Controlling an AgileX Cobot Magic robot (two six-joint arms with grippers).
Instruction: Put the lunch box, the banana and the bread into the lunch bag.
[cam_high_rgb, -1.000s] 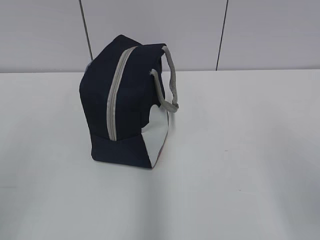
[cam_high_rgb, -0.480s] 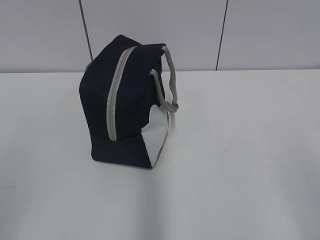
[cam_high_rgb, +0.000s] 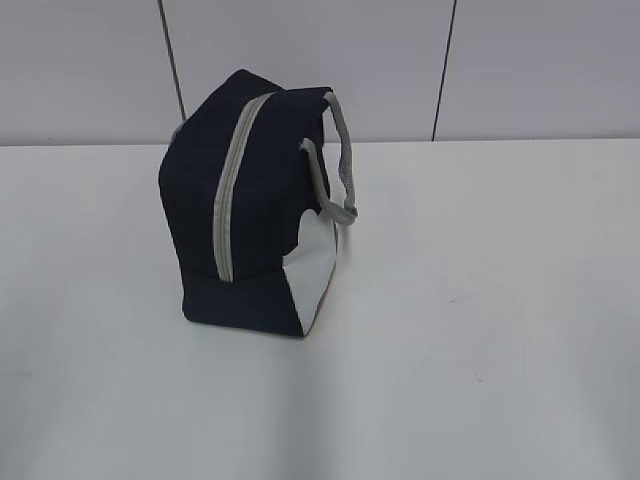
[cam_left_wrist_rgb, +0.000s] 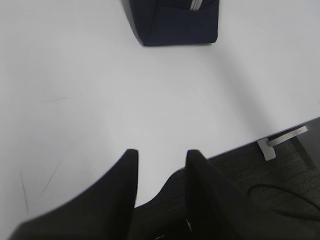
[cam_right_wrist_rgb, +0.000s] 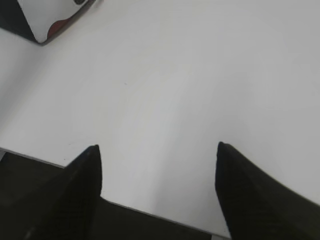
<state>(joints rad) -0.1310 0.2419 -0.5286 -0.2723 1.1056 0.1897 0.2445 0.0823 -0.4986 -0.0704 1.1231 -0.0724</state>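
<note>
The navy lunch bag (cam_high_rgb: 250, 210) stands on the white table (cam_high_rgb: 480, 300), left of centre. Its grey zipper (cam_high_rgb: 232, 180) runs shut down the near face, the grey handles (cam_high_rgb: 345, 165) hang on its right, and the white side panel (cam_high_rgb: 315, 265) faces right. Neither arm shows in the exterior view. My left gripper (cam_left_wrist_rgb: 162, 152) hovers open over the table's near edge, empty, with the lunch bag (cam_left_wrist_rgb: 175, 22) far ahead. The right gripper (cam_right_wrist_rgb: 157, 146) stands wide open and empty, a corner of the lunch bag (cam_right_wrist_rgb: 50, 17) at upper left. Lunch box, banana and bread are out of view.
A grey panelled wall (cam_high_rgb: 400, 60) rises behind the table. In the left wrist view the table's front edge (cam_left_wrist_rgb: 250, 143) runs beside my fingers, with a metal bracket (cam_left_wrist_rgb: 285, 136) and dark floor with a cable (cam_left_wrist_rgb: 280, 195) beyond it.
</note>
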